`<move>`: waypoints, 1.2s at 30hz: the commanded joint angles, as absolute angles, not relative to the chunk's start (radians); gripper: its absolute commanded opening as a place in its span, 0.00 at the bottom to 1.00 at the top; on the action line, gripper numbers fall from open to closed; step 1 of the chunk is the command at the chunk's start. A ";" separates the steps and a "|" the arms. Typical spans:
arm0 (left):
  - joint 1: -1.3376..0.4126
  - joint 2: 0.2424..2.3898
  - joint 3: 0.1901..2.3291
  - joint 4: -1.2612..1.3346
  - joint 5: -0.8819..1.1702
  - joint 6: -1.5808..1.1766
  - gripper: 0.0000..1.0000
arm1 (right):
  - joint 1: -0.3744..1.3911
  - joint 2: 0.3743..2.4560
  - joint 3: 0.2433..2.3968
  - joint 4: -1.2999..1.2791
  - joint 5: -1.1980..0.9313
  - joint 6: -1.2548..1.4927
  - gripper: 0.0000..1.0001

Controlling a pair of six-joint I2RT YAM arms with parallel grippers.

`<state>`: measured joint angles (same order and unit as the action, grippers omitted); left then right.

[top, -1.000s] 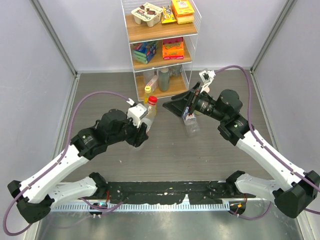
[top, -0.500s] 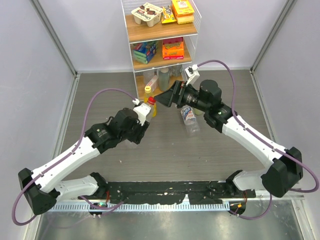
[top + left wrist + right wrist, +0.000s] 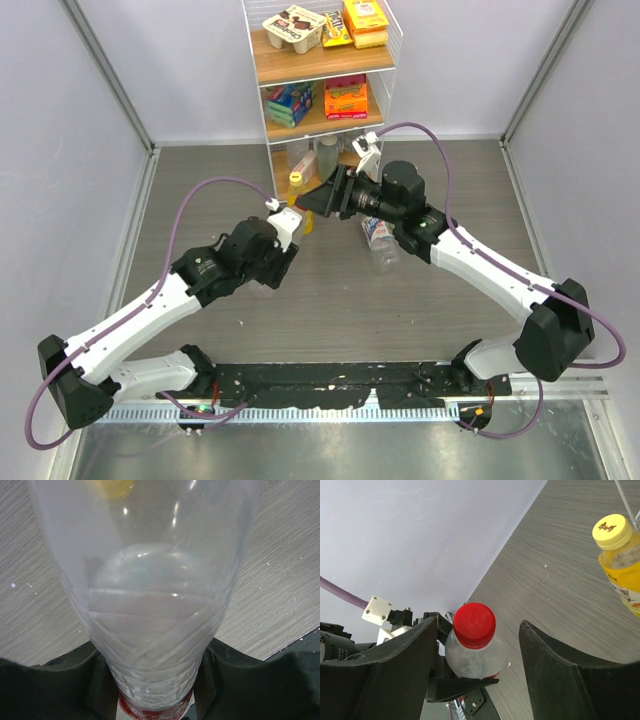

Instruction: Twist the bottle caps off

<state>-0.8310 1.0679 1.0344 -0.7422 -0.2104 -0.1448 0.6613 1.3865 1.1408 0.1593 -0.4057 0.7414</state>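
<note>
My left gripper [image 3: 155,680] is shut on the lower body of a clear bottle [image 3: 160,605] with a red label [image 3: 155,711], holding it off the table. Its red cap [image 3: 474,624] sits between the fingers of my right gripper [image 3: 479,625]. Those jaws are open, with a gap on each side of the cap. In the top view the right gripper [image 3: 322,200] covers that bottle's top, in front of the left gripper [image 3: 293,232]. A yellow-capped [image 3: 612,531] juice bottle [image 3: 296,186] stands near the rack. A clear bottle with a blue-white label [image 3: 379,240] lies under the right arm, its cap hidden.
A white wire rack [image 3: 320,100] with boxed snacks and bottles stands at the back centre, close behind both grippers. A pale green bottle [image 3: 328,158] is on its bottom shelf. Grey walls close in left and right.
The right arm has swung left from over the blue-white-label bottle to the red cap, and its jaws have narrowed. The left arm lowered its bottle a little, then held still.
</note>
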 commanded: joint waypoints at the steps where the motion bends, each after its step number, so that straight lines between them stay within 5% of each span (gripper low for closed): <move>1: -0.831 1.065 1.031 -0.724 -0.227 -0.143 0.00 | 0.670 1.397 1.177 0.247 -0.416 0.768 0.66; 6: -0.831 1.063 1.026 -0.723 -0.229 -0.146 0.00 | 0.672 1.417 1.173 0.259 -0.442 0.781 0.54; 18: -0.831 1.074 1.045 -0.736 -0.177 -0.150 0.00 | 0.670 1.365 1.132 0.276 -0.460 0.738 0.02; 27: -0.833 1.069 1.098 -0.770 -0.008 -0.155 0.00 | 0.670 1.290 1.091 0.348 -0.600 0.683 0.02; 36: -0.831 0.990 1.121 -0.735 0.377 -0.152 0.00 | 0.670 1.190 1.068 0.370 -0.796 0.584 0.02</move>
<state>-0.8310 1.0290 1.0798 -0.7792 0.1448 -0.1528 0.6533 1.2613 1.0641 0.2703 -0.6193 0.6361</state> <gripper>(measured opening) 0.527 0.407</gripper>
